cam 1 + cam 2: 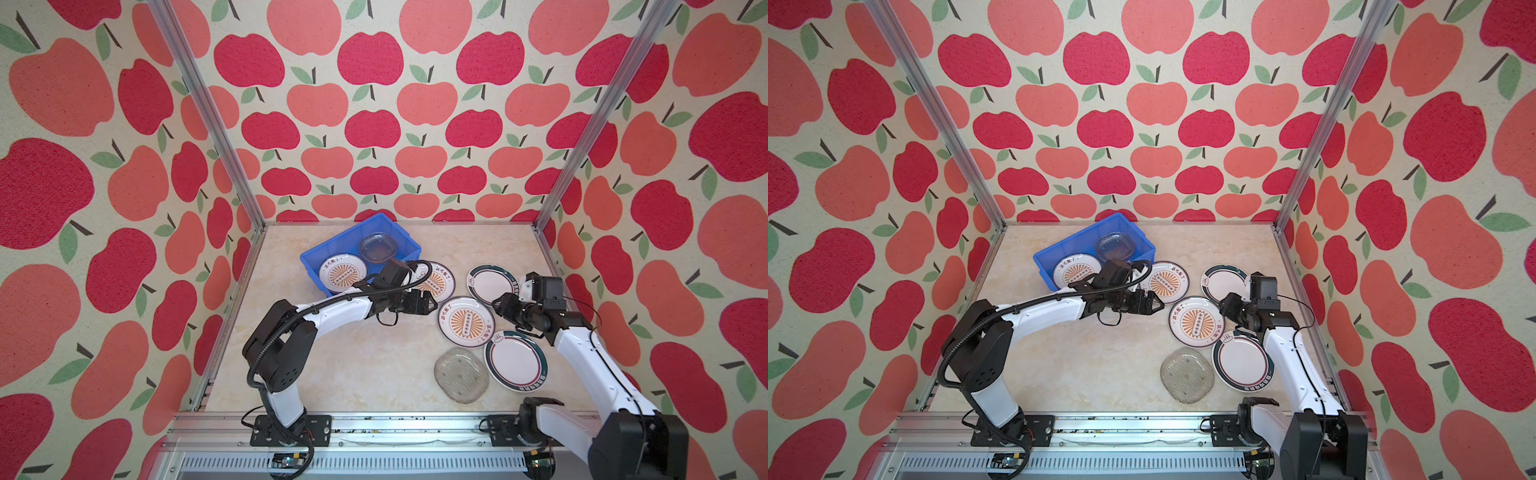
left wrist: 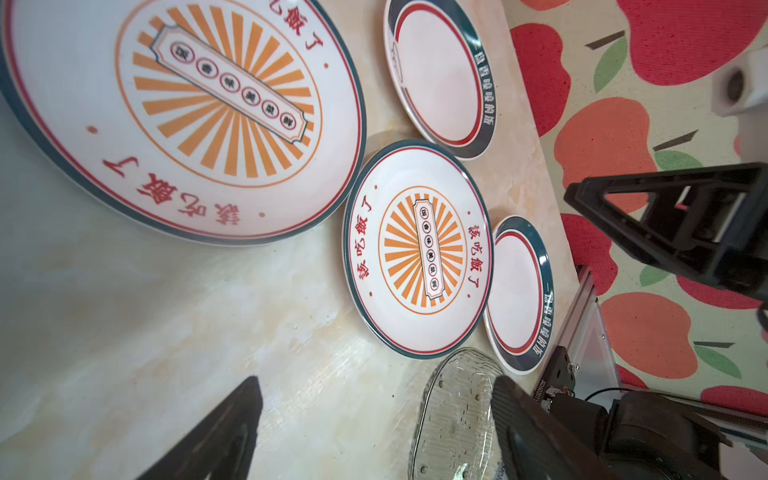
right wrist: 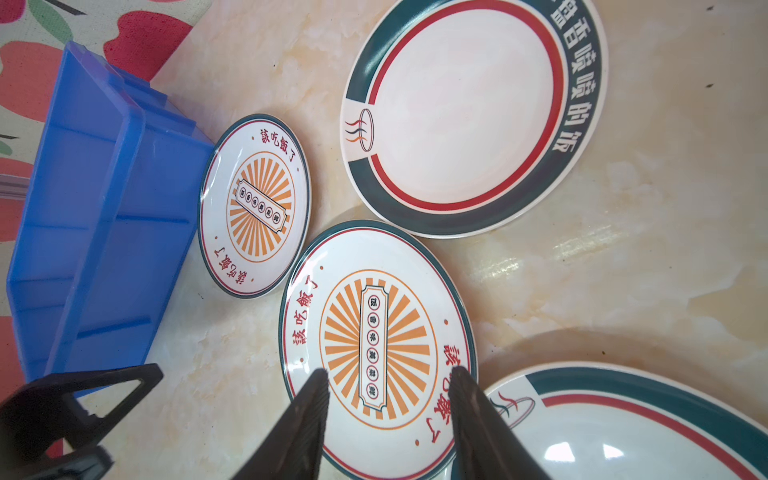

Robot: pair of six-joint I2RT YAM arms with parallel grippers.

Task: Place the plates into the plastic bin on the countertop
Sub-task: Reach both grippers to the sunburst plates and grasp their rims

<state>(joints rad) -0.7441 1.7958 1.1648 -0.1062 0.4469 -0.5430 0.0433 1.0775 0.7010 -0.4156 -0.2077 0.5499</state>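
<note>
Sunburst plate (image 1: 466, 322) lies flat on the table (image 1: 365, 365) just ahead of the right end effector (image 3: 388, 374), part-spread and empty over its near rim, nearer it than the wide-spread, empty left end effector (image 1: 434, 300)

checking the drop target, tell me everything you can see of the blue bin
The plastic bin is a bright blue, glossy rectangular tub with a lipped rim and ribbed outer walls. It stands upright, skewed, at the back left of the countertop. Inside lie a sunburst plate and a clear glass plate. A second sunburst plate lies just outside; contact unclear.
</note>
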